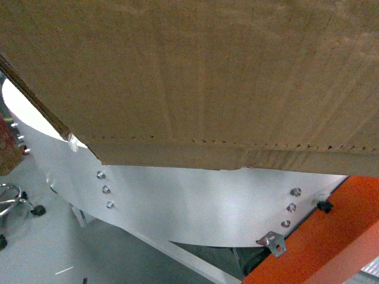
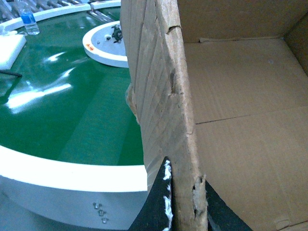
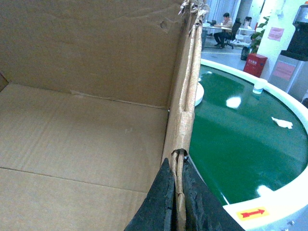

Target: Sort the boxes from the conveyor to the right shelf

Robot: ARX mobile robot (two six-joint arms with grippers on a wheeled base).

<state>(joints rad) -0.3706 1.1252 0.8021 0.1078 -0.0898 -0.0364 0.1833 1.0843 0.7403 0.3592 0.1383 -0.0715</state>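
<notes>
My left gripper (image 2: 180, 211) and right gripper (image 3: 177, 202) each pinch an opposite wall of the box (image 1: 195, 71), which fills the frame's top, apparently raised over the conveyor (image 3: 236, 130).

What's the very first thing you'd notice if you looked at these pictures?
The big brown cardboard box, which fills the whole top of the head view. Both wrist views look into it: the left end effector pinches one ragged wall and the right end effector pinches the opposite one. Next comes the shiny dark-green conveyor curving beside the box, with its white side panel below.
</notes>
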